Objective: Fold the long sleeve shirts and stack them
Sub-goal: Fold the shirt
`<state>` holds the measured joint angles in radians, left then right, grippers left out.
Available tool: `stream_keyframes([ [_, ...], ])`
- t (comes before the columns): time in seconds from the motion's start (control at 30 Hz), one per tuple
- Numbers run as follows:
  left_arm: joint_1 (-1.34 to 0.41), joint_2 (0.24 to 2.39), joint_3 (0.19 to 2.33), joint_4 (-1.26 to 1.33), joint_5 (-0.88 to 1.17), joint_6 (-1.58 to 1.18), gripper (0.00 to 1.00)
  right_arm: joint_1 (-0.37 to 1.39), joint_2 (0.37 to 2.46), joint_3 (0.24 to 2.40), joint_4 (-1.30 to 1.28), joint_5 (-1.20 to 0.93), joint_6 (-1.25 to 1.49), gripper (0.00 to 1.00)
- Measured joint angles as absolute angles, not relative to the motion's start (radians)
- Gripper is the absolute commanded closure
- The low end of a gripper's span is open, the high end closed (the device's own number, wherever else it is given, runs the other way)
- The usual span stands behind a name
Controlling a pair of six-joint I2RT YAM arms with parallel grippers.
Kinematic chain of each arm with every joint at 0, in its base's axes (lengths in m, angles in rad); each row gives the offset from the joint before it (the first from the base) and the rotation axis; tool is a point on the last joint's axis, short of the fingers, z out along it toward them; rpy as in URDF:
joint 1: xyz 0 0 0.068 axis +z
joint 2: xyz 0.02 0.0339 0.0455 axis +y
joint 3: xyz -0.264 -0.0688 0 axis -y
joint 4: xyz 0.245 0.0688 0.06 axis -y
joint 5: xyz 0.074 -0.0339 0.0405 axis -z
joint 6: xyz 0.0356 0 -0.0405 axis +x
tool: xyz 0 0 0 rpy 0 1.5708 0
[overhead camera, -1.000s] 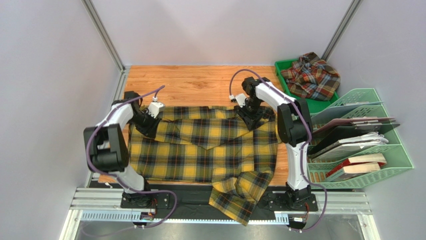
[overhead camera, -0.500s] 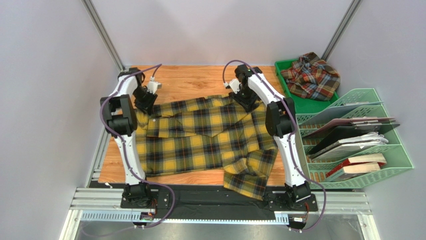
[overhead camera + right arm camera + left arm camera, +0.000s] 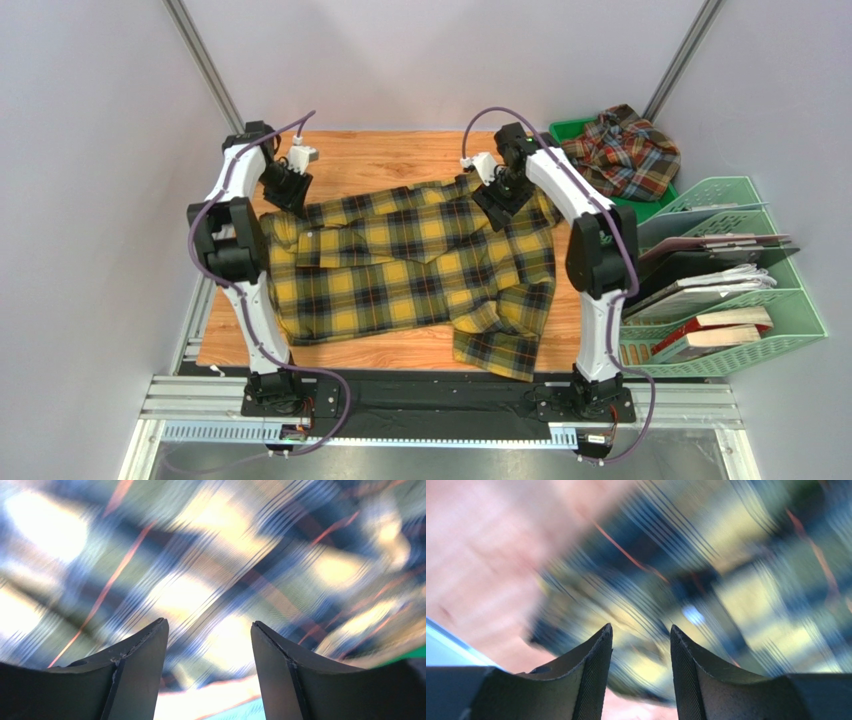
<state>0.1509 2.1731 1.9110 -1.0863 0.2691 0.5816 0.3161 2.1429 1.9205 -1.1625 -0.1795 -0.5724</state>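
The yellow and black check long sleeve shirt (image 3: 410, 265) lies spread across the wooden table, one sleeve folded near the front right (image 3: 505, 335). My left gripper (image 3: 287, 190) hovers at the shirt's far left corner, and in its wrist view it (image 3: 641, 630) is open over blurred plaid with nothing between its fingers. My right gripper (image 3: 497, 207) sits over the far right shoulder; in the right wrist view it (image 3: 209, 625) is open too and holds nothing. The rust-red shirt (image 3: 622, 152) lies crumpled in the green tray (image 3: 640, 211).
A mint-green file rack (image 3: 735, 300) holding folders and books stands along the right edge, just in front of the tray. Bare wood table (image 3: 385, 160) shows beyond the shirt. Metal frame posts rise at both far corners.
Both arms dragged the yellow shirt away from the front edge, so its sleeve hangs over less. Both grippers then widened and let go of the cloth.
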Motion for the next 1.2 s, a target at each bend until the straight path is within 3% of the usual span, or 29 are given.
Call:
stream_keyframes([
  [0.17,0.137,1.924,1.636,-1.074,0.284,0.576,0.46,0.320,2.008,1.819,-1.178,-0.224,-0.569,0.41],
  [0.4,0.128,1.938,1.464,-1.058,0.252,0.554,0.45,0.295,2.191,1.832,-1.190,-0.221,-0.566,0.44],
  [0.53,0.128,2.067,1.518,-1.074,0.214,0.544,0.45,0.284,2.252,1.832,-1.213,-0.208,-0.566,0.44],
  [0.73,0.126,2.271,1.857,-1.173,0.153,0.525,0.47,0.283,2.301,1.908,-1.270,-0.225,-0.558,0.44],
  [0.93,0.126,2.444,2.181,-1.245,0.122,0.527,0.48,0.283,2.419,2.130,-1.344,-0.264,-0.526,0.45],
  [1.03,0.128,2.404,2.117,-1.225,0.157,0.530,0.41,0.283,2.387,2.105,-1.333,-0.330,-0.530,0.41],
  [1.2,0.133,2.161,1.836,-1.190,0.267,0.548,0.37,0.297,2.126,1.825,-1.326,-0.527,-0.532,0.37],
])
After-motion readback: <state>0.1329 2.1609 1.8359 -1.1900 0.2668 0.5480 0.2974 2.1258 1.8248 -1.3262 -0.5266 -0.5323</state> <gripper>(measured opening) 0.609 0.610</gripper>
